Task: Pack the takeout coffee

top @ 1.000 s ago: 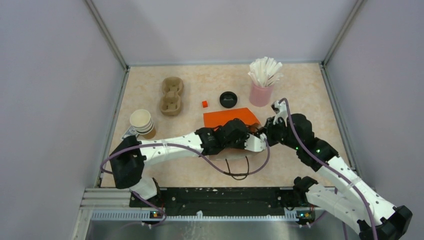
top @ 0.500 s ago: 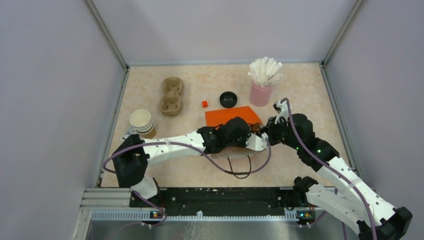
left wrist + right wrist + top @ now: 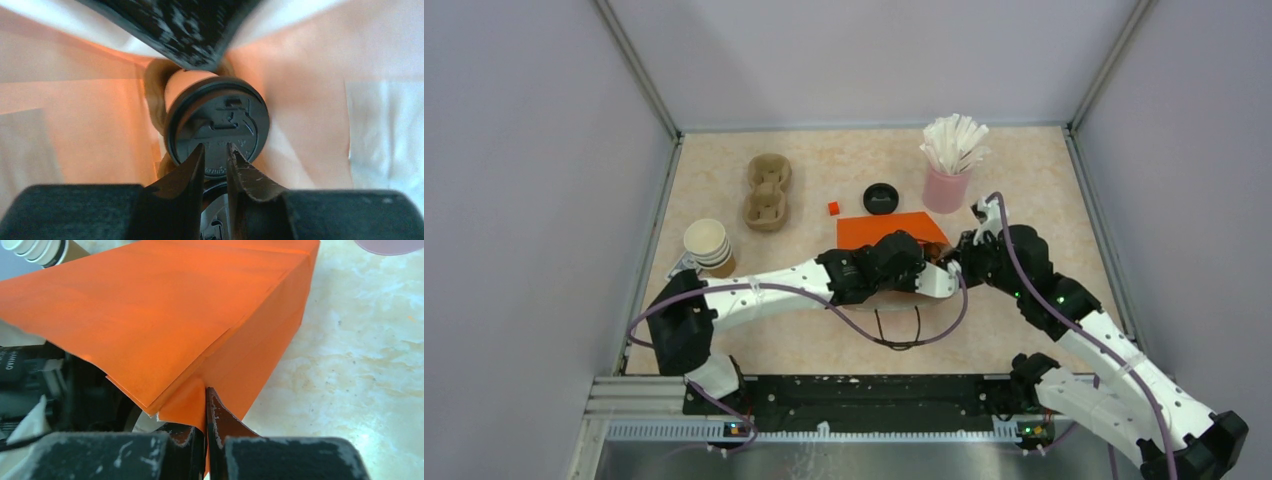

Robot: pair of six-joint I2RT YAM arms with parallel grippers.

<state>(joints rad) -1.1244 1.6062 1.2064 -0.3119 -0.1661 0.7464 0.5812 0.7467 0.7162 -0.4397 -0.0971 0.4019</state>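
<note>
2 coffees (lidded), 1 bag, 2 carriers, 1 loose lid.

Setting: robot lab test cell | Evidence: plain lilac-grey wall panels; silver metal corner posts; beige marbled tabletop; black mounting rail at near edge

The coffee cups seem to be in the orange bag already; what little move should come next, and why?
Probably ease the left fingers back out of the orange bag: the coffee cups sit inside it, the fingers stand slightly apart before their black lids, and the right fingers pinch the bag's edge.
</note>
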